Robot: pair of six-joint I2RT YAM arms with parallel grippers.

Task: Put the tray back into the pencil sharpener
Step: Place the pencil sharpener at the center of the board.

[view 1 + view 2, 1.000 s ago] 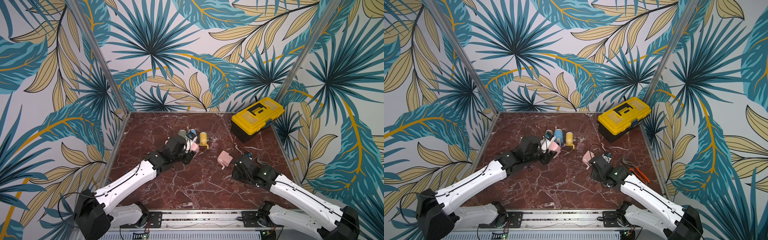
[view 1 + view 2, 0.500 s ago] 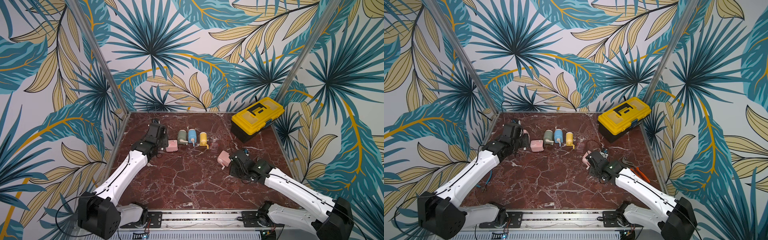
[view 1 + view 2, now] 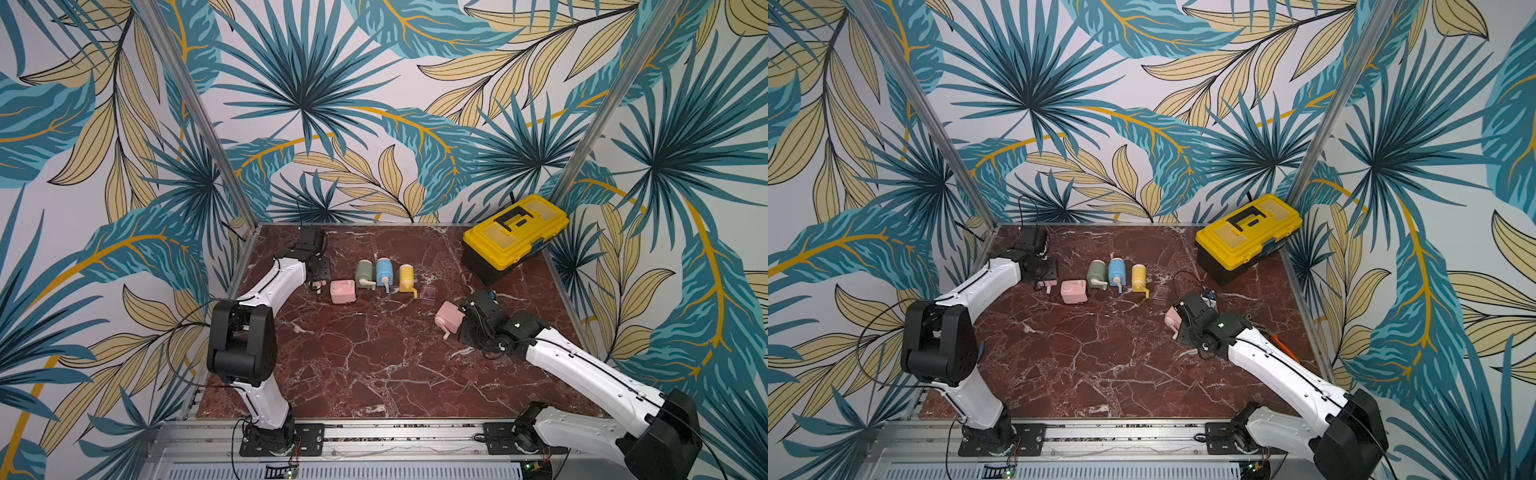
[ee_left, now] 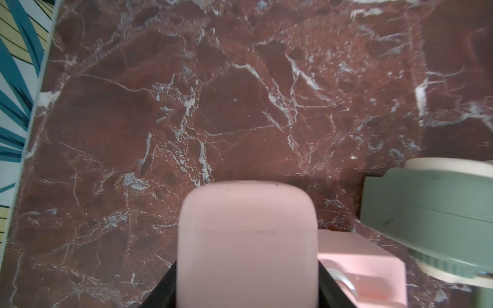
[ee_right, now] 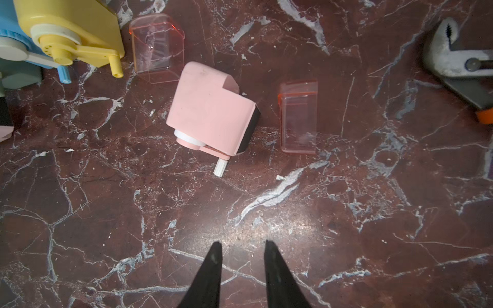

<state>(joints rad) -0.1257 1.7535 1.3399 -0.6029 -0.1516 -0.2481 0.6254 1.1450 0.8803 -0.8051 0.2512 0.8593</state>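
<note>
Tray (image 5: 298, 117) lies ahead of right pincer (image 5: 242, 246), jaws apart, empty; left pincer (image 3: 317, 285) clamps pink piece (image 4: 248, 234).

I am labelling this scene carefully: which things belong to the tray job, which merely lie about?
Job: tipped pink sharpener; upright pink sharpener; two clear trays; right gripper; left gripper, holding a pink piece.
Lying about: toolbox; pliers; green sharpener; blue sharpener; yellow sharpener.

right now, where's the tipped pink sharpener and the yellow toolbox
tipped pink sharpener (image 5: 208, 112): right wrist view, flat pink side
yellow toolbox (image 3: 494, 241): a top view, lid
</note>
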